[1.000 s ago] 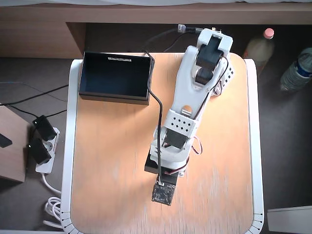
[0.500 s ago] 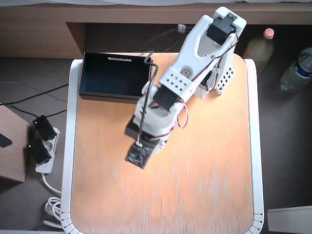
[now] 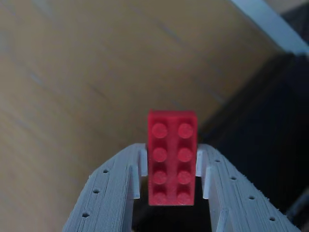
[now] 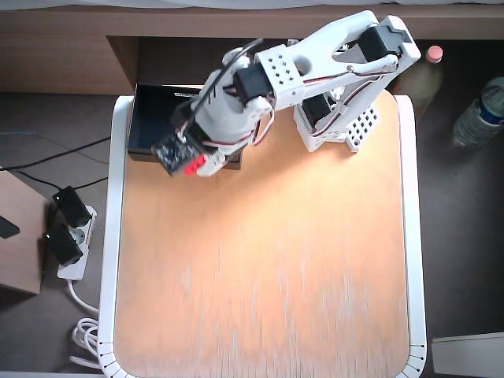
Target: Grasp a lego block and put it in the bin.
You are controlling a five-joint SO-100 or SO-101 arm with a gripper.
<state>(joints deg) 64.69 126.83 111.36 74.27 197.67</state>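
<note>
The claw [image 3: 171,193] was closed on the block [image 3: 172,157], its two white fingers [image 3: 113,193] pressing the brick's long sides. In the wrist view the block stood studs toward the camera, its far end reaching past the fingertips. Beyond the claw lay the tan worktop [image 3: 87,72], and to the right of the claw the dark side of the bin [image 3: 260,130], seemingly its outer wall, though the blur made that hard to settle.

In the overhead view the claw [image 4: 197,164] hung at the bin's [image 4: 157,118] near long wall, with a sliver of the red block [image 4: 196,163] showing at its tip. The bin sat mostly behind the claw in that view, at the worktop's [image 4: 268,260] far left corner. The arm [image 4: 315,63] stretched back from the claw toward its base on the right.
</note>
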